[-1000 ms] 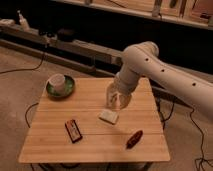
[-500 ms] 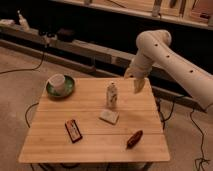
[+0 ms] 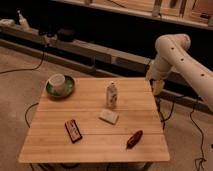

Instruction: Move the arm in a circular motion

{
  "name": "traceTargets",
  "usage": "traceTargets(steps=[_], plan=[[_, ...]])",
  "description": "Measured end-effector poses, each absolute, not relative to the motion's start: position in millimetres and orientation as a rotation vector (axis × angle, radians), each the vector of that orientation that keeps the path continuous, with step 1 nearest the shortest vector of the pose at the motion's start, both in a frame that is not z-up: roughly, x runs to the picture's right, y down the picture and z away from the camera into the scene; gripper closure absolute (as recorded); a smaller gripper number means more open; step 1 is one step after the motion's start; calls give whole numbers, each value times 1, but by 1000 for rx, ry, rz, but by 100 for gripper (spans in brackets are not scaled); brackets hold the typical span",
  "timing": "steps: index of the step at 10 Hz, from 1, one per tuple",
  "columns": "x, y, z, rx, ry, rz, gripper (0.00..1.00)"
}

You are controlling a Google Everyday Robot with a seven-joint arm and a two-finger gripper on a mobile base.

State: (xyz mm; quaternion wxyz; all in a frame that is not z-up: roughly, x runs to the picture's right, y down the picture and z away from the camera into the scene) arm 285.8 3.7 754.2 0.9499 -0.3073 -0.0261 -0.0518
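The glossy white arm (image 3: pixel 186 59) with small dark dots reaches in from the right edge, bends at a rounded elbow near the top right and points down. Its yellowish gripper (image 3: pixel 158 86) hangs just past the far right corner of the wooden table (image 3: pixel 55 137), above the floor, holding nothing visible. It is well right of the small white bottle (image 3: pixel 112 95) standing at the table's middle.
On the table are a green plate with a white cup (image 3: pixel 60 85) at far left, a pale sponge (image 3: pixel 109 117), a dark snack bar (image 3: pixel 73 130) and a reddish-brown object (image 3: pixel 134 139). Cables lie on the floor. A low ledge (image 3: pixel 95 50) runs behind.
The arm has swung to the right, from over the bottle at the table's middle to beyond the table's far right corner. Objects on the table have not moved.
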Motion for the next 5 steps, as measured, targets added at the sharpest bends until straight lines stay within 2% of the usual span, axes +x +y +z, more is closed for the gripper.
traceTargets(steps=[3, 5], plan=[[293, 46, 727, -623, 69, -78, 35], [226, 83, 692, -603, 52, -126, 35]])
